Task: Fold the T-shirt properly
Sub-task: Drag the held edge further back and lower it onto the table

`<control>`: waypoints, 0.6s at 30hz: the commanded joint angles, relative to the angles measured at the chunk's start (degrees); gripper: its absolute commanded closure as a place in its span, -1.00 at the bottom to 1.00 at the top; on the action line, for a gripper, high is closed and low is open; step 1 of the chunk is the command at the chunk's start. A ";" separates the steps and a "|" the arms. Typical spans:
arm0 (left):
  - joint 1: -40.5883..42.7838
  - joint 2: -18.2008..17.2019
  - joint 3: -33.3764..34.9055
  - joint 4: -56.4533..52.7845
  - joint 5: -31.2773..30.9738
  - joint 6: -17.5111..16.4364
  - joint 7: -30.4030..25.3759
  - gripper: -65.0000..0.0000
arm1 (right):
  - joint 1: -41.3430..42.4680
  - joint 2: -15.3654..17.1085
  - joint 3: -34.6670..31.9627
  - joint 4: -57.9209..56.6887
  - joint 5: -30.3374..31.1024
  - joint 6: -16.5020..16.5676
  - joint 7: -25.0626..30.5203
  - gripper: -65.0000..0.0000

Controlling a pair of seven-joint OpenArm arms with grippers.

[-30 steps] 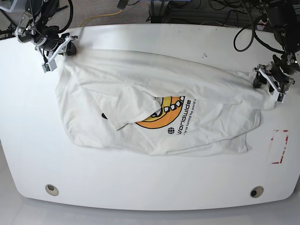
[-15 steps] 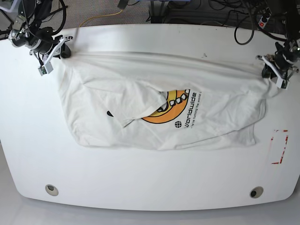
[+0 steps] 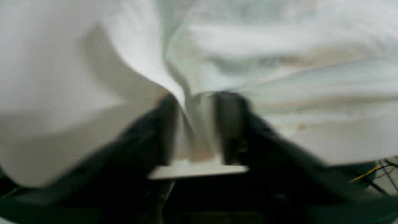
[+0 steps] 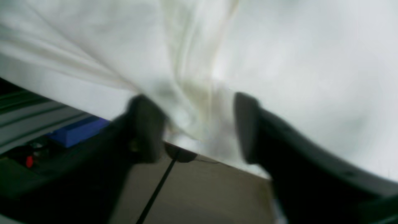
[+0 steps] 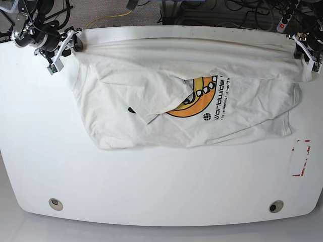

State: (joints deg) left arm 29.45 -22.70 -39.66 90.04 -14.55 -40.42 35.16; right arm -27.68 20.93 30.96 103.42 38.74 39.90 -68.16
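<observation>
The off-white T-shirt (image 5: 151, 75) lies spread across the far half of the white table (image 5: 161, 191), with one flap folded over part of its orange and black chest graphic (image 5: 194, 103). Its far edge runs stretched between the two grippers. At the back right corner my left gripper (image 5: 305, 50) has its fingers parted, and a bunched fold of T-shirt (image 3: 279, 46) lies between them (image 3: 196, 124). At the back left, my right gripper (image 5: 63, 50) stands wider apart (image 4: 196, 127), with loose T-shirt cloth (image 4: 295, 62) in the gap.
A red-marked rectangle (image 5: 301, 157) sits near the table's right edge. Two round holes (image 5: 56, 203) (image 5: 276, 206) lie near the front edge. Cables and equipment crowd the space beyond the far edge. A blue object (image 4: 77, 132) shows below the table in the right wrist view.
Both grippers have drawn the shirt's edge back toward the table's far edge, the left one also moving outward, sliding the whole shirt away from the front. Their fingers now stand apart.
</observation>
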 commanded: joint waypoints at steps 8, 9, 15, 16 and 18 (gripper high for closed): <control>0.39 -1.26 -3.55 10.14 -3.43 0.42 7.96 -0.13 | -1.72 1.01 3.46 8.80 2.36 0.10 0.60 -0.75; 0.48 -1.35 -3.73 11.81 -5.45 0.42 8.05 -0.13 | -0.93 1.01 3.46 8.80 3.32 0.10 0.60 -0.75; 0.22 -1.43 -6.63 16.47 -10.73 0.42 8.05 -0.13 | 6.45 -0.05 3.19 7.05 4.38 0.10 0.60 -0.74; -0.84 -1.43 -6.80 16.82 -11.08 0.42 8.05 -0.13 | 8.65 -0.66 3.11 5.64 4.38 0.10 0.60 -0.74; -3.03 -1.43 -6.36 17.43 -10.64 0.42 8.14 -0.13 | 12.34 -0.84 3.11 3.09 4.29 0.10 0.60 -0.69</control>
State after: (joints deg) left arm 28.01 -23.20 -46.19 106.00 -24.67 -40.27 44.66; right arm -17.47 19.55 33.91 107.87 42.33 39.94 -68.42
